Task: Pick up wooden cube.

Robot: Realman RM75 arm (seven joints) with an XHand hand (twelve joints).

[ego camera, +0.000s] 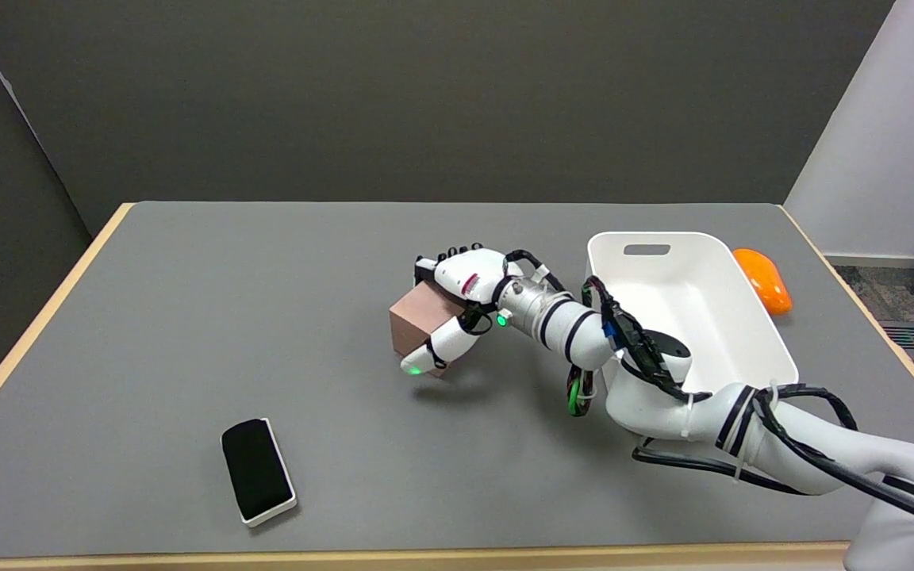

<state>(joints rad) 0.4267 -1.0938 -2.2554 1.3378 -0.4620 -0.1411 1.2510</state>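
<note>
The black eraser block (258, 470), no writing legible, lies well left and nearer than my right hand (457, 305). My fingers clasp the wooden cube (419, 323), tilted above the table (187, 317); white bin (743, 317) behind my wrist.

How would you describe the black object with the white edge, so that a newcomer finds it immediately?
Start at the gray table and look at its near left part, well away from the right hand gripping the cube. There lies the eraser, alone and flat. It is the only black thing, with a white base.
</note>
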